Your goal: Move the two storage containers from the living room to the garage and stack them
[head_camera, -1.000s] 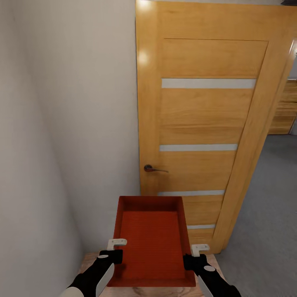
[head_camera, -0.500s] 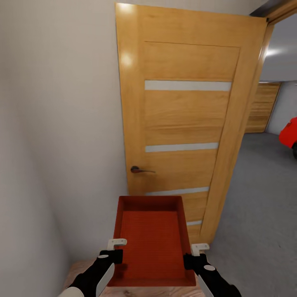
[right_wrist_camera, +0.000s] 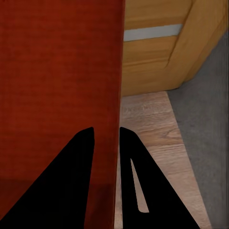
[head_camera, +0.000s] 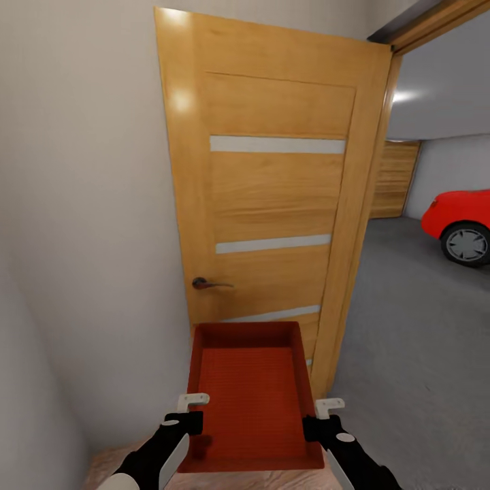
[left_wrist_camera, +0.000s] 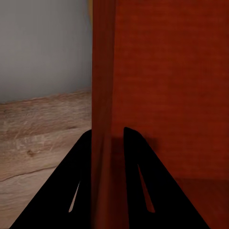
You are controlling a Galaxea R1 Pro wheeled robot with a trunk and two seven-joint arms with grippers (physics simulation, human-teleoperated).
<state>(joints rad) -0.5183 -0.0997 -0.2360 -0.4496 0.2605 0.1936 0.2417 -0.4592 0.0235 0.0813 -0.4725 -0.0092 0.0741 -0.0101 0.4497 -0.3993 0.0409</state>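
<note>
I hold one orange-red storage container (head_camera: 248, 395) level in front of me, low in the head view. My left gripper (head_camera: 192, 413) is shut on its left wall, and my right gripper (head_camera: 318, 418) is shut on its right wall. In the left wrist view the black fingers (left_wrist_camera: 81, 181) straddle the container wall (left_wrist_camera: 102, 95). The right wrist view shows the same grip, fingers (right_wrist_camera: 78, 176) on either side of the wall (right_wrist_camera: 110, 71). Past the doorway lies the garage with its grey concrete floor (head_camera: 415, 340).
An open wooden door (head_camera: 272, 204) with pale stripes and a metal handle (head_camera: 203, 283) stands straight ahead. A white wall (head_camera: 82, 238) is close on the left. A red car (head_camera: 459, 221) and a plank door (head_camera: 395, 180) show at the right. Wood-plank floor (head_camera: 109, 469) lies beneath me.
The whole view has swung right: the door slid left in the picture and the garage opening with the red car came into sight. Both grippers keep their hold on the container.
</note>
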